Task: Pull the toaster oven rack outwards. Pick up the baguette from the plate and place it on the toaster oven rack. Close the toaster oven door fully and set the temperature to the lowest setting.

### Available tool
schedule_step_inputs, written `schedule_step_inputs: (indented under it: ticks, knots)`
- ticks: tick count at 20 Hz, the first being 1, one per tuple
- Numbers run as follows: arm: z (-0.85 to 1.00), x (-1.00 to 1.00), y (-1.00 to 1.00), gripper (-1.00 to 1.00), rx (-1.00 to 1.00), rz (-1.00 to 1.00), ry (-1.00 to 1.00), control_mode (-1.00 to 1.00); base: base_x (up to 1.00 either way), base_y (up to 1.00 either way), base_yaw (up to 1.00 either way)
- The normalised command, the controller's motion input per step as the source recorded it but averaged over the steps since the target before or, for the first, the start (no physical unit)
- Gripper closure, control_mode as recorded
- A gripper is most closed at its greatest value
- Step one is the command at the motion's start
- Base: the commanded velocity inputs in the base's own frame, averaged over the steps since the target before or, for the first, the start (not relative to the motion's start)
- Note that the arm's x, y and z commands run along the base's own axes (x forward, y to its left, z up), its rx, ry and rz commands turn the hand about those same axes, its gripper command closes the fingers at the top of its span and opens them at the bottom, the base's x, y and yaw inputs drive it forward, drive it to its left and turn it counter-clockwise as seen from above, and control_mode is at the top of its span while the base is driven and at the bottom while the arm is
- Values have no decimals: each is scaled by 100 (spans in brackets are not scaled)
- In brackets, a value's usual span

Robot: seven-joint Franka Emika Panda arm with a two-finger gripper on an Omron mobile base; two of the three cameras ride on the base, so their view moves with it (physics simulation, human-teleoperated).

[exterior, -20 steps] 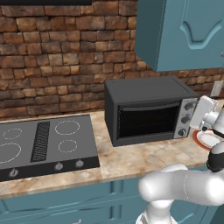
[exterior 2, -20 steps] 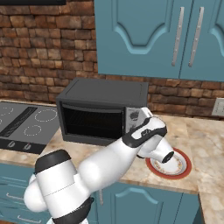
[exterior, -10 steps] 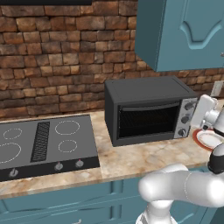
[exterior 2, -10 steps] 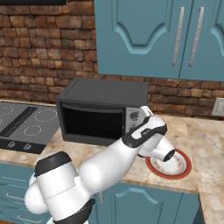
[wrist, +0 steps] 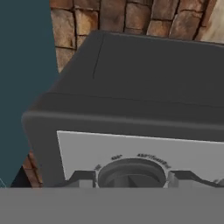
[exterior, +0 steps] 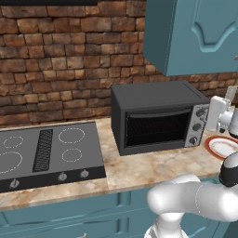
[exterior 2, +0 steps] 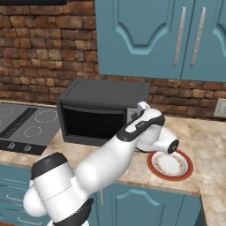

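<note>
The dark grey toaster oven (exterior: 158, 116) (exterior 2: 106, 106) (wrist: 153, 74) stands on the counter with its door (exterior: 158, 128) (exterior 2: 90, 121) closed. My gripper (wrist: 131, 178) (exterior: 208, 113) is at the silver knob panel, at the top knob (wrist: 131, 173). Its fingers (wrist: 83, 177) flank the knob on both sides, open, with only a hairline gap showing. The red-rimmed plate (exterior: 223, 146) (exterior 2: 171, 164) lies right of the oven, beneath my wrist. The baguette is out of view. The rack shows faintly through the dark door glass.
A black cooktop (exterior: 46, 151) (exterior 2: 22, 126) lies left of the oven. Teal upper cabinets (exterior: 195, 32) (exterior 2: 163, 35) hang above it, with a brick wall behind. A wall outlet (exterior 2: 219, 108) sits at the far right.
The fingers have drawn closer together around the knob. The arm has shifted, and the oven and plate stay put.
</note>
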Motion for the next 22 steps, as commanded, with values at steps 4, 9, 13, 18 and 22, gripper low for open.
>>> schedule_step_inputs:
  ticks: [4,9,13,18,22]
  knots:
    - [28,0,13,100,-23,0,-2,-100,0,0,0]
    - [29,0,8,100,-29,0,-2,-100,0,0,0]
    - [21,0,1,100,-27,0,-3,-100,0,0,0]
    - [19,0,1,100,-27,0,-4,-100,0,0,0]
    - [20,0,0,100,-25,0,-3,-100,0,0,0]
